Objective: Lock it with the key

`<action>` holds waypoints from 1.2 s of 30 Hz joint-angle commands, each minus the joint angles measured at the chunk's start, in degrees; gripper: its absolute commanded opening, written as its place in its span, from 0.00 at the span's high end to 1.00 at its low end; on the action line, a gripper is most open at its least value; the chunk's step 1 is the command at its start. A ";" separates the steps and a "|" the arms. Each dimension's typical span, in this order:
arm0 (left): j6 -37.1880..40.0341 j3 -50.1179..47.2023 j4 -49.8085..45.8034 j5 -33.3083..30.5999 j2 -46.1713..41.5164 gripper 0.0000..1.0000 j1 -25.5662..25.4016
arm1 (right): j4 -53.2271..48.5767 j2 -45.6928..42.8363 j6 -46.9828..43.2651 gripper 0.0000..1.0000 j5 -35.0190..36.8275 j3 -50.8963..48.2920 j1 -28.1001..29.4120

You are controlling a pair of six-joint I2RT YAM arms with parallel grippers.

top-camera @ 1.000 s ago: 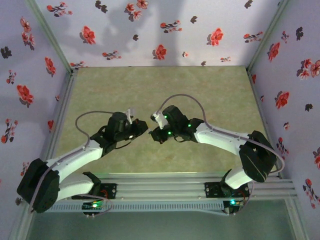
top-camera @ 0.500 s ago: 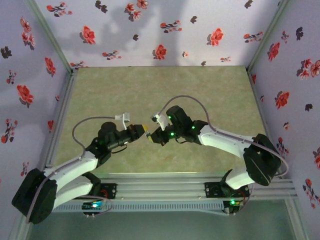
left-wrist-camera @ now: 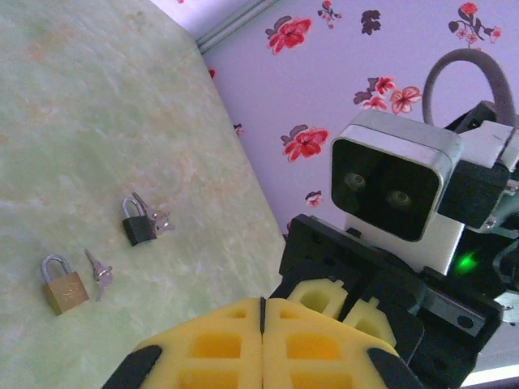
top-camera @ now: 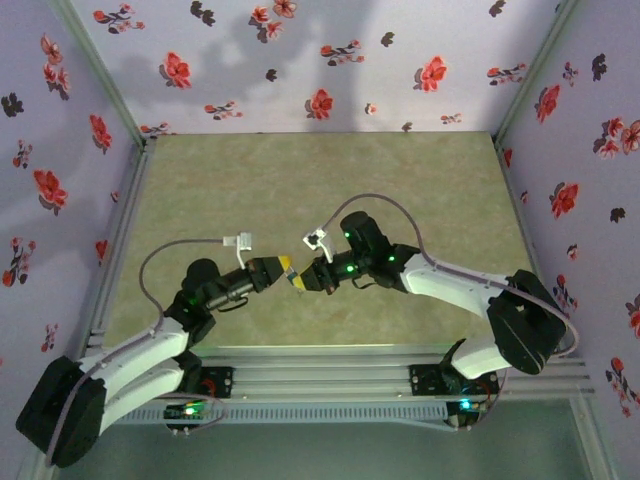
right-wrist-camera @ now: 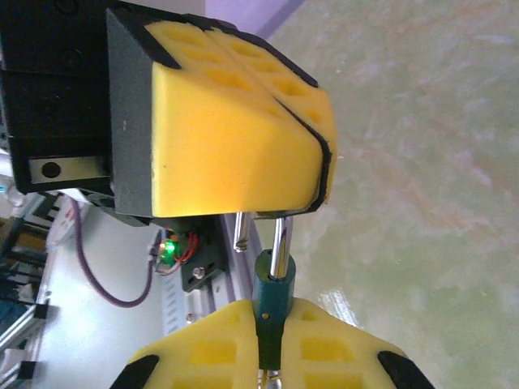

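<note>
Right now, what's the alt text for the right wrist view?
The right end effector, shut at the bottom of the frame, clamps a dark green padlock upright. Its silver shackle rises into the shut yellow left end effector above, one leg seated in the body and the other hanging free, over the pale green table.

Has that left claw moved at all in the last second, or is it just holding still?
Yes. The left gripper has slid a little toward the near rail, and the left arm behind it has swung down and leftward.
</note>
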 commanded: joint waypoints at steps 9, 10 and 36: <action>2.26 -3.41 5.00 -1.68 -1.28 1.00 1.56 | 12.42 -3.50 4.67 1.00 -16.43 -2.41 1.00; 2.14 -3.67 5.60 -1.64 -1.21 1.00 1.60 | 13.24 -3.48 5.11 1.00 -16.82 -2.63 1.07; -0.10 -6.74 13.27 1.91 -1.06 1.00 1.30 | 25.42 -5.36 12.27 1.00 -20.11 -5.83 1.08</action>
